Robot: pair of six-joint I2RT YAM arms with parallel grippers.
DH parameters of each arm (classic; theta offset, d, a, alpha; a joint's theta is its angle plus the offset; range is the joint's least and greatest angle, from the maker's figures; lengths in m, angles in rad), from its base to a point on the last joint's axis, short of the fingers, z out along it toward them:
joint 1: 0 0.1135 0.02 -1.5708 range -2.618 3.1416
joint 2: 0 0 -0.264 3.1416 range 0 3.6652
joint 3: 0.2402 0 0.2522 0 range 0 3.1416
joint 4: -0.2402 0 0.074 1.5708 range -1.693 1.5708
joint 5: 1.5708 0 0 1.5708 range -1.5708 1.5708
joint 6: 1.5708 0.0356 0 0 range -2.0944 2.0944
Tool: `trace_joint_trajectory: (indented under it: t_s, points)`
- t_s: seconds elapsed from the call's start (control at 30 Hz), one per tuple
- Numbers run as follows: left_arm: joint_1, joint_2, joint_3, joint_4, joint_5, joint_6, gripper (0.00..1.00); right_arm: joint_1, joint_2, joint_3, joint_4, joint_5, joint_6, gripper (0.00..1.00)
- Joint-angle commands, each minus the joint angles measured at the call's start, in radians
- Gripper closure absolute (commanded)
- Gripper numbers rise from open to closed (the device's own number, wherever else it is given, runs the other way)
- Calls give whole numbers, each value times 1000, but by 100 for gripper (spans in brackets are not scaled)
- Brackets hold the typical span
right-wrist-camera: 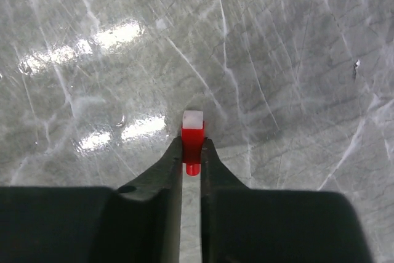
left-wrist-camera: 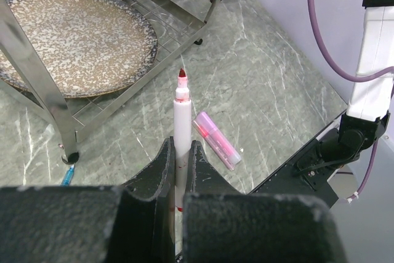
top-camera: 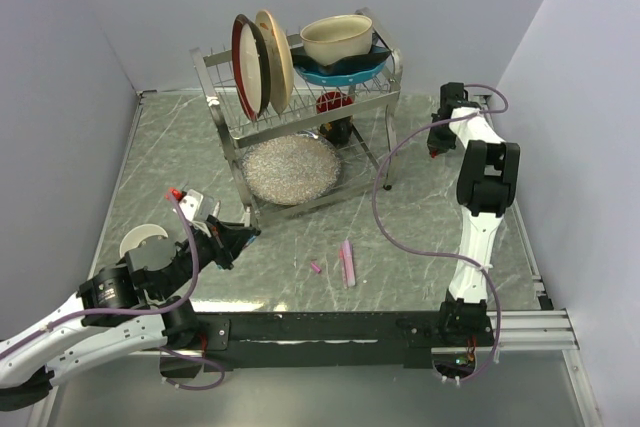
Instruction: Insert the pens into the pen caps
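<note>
table (top-camera: 440, 197): grey marble | dish rack (left-wrist-camera: 37, 84) standing at rear | pink pen (top-camera: 347, 262), pink cap (top-camera: 314, 268) near front edge, apart

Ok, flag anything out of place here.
A blue pen lies at the foot of the dish rack, off from the pink pen out in the open. Nothing looks spilled or broken.

A whitish pen (left-wrist-camera: 182, 115) with a red felt tip is clamped between the fingers of the left gripper (left-wrist-camera: 183, 147), its tip pointing up, crosswise to the fingers. Just beyond that gripper, to its right, a salmon pink pen (left-wrist-camera: 217, 141) lies flat and slanted. A tiny pink cap (top-camera: 314, 268) lies beside it, apart, on the side nearer the gripper. A stubby red cap (right-wrist-camera: 192, 133) with a white end is pinched at the tips of the right gripper (right-wrist-camera: 192, 144).
</note>
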Motion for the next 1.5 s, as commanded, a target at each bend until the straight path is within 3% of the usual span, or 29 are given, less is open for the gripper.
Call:
trace_joint_trajectory:
  t_s: [0.0, 0.17, 0.43, 0.73, 1.0, 1.47]
  points:
    - [3, -6, 1, 11, -8, 0, 99, 21, -10, -38, -25, 17, 20, 97]
    - [3, -38, -1, 12, -2, 3, 99, 64, -262, -366, 103, 15, 88, 99]
    - [3, -63, 7, 11, 42, 11, 99, 254, -690, -918, 160, 112, 295, 100]
    - [3, -101, 4, 12, 58, 8, 99, 420, -1039, -1179, 125, 82, 457, 95]
    - [3, -104, 2, 11, 58, 6, 99, 541, -1039, -1233, 139, 84, 522, 89]
    - [3, -98, 4, 9, 39, -1, 99, 560, -909, -1213, 140, 189, 534, 68]
